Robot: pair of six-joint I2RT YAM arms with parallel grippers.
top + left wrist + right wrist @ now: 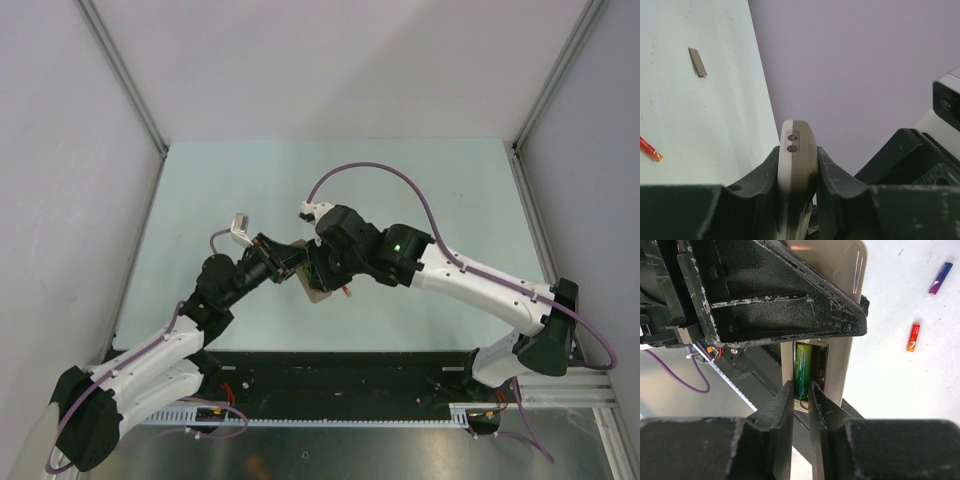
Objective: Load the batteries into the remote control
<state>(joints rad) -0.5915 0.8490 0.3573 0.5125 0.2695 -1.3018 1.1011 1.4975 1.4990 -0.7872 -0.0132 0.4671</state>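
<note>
Robot arms meet above a pale green counter (400, 180), one holding the work while the other fills it.

The remote control (840, 365) is off the counter, held in the air between the two arms with its pale back turned toward the right wrist camera. The left end effector (797, 155) is pinched on it, a finger on each face.

The open battery compartment (820, 365) in that back holds one cell, the green battery (803, 367), lying lengthwise in the left-hand slot. The slot beside it shows no cell.

The right end effector (800, 392) has its narrow-set fingers on either side of the green battery's near end. Whether the pads press on the cell or stand just off it cannot be told.

The step in hand appears to be seating the first of the cells, which puts the task at an early stage. The next move likely calls for a clean release without dragging the cell out of its slot, then a reach to the counter for a second one.

The red battery (913, 337) and the dark blue battery (940, 278) lie there near each other but not touching. A small flat grey cover piece (698, 62) lies on the counter by itself, apart from the red battery.
</note>
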